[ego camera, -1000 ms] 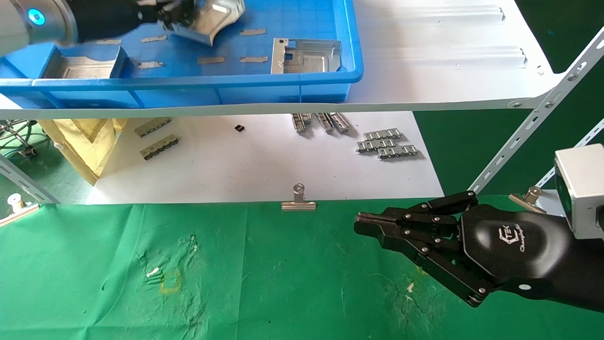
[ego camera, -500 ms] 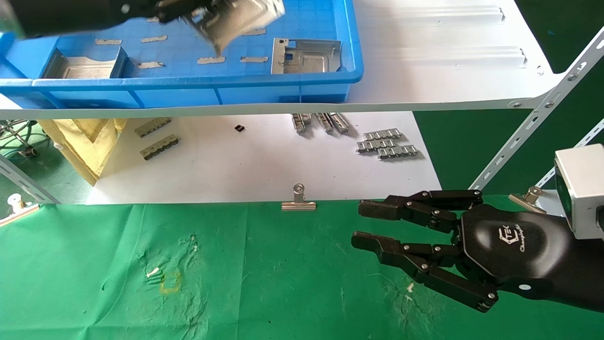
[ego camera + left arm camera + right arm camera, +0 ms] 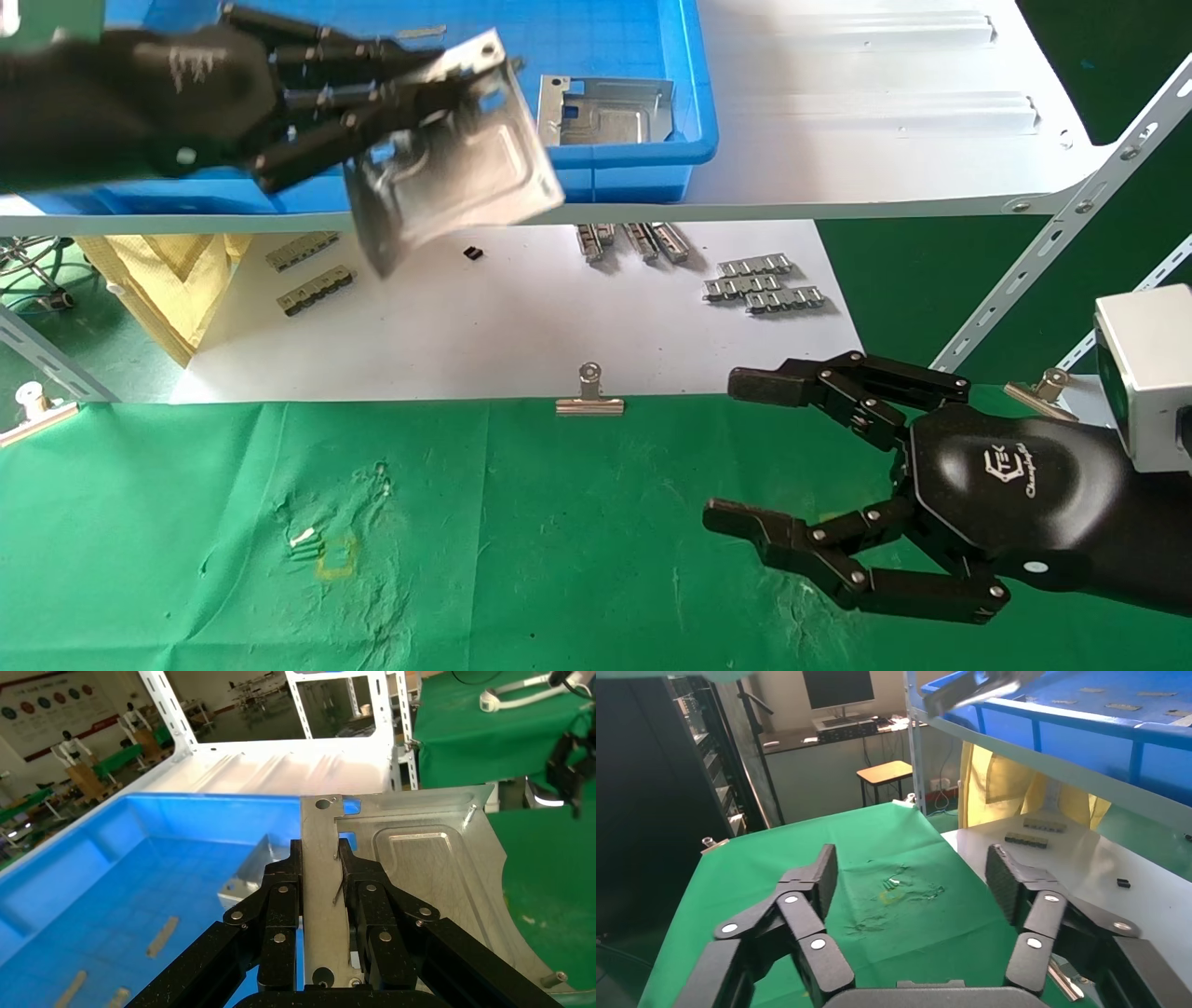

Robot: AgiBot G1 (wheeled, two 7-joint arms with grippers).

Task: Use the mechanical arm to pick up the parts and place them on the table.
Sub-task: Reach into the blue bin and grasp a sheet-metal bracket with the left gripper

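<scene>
My left gripper (image 3: pixel 410 102) is shut on a silver stamped plate (image 3: pixel 452 154) and holds it in the air over the front rim of the blue tray (image 3: pixel 633 168). In the left wrist view the black fingers (image 3: pixel 281 896) pinch the plate's flange (image 3: pixel 320 903). A second plate (image 3: pixel 603 110) lies in the tray's right corner. My right gripper (image 3: pixel 736 452) is open and empty well above the green cloth table (image 3: pixel 512 540), at the right; its fingers (image 3: pixel 810 903) are spread wide in the right wrist view.
The tray stands on a white shelf board (image 3: pixel 885 112) with angled metal struts (image 3: pixel 1062 233) at the right. Below lie grey connector strips (image 3: pixel 764 284), a small black piece (image 3: pixel 473 252) and a binder clip (image 3: pixel 589 396). A yellow square mark (image 3: pixel 335 557) is on the cloth.
My left gripper has carried the plate out of the tray, toward me and slightly higher, over the tray's front rim. My right gripper's fingers have opened from shut to wide apart.
</scene>
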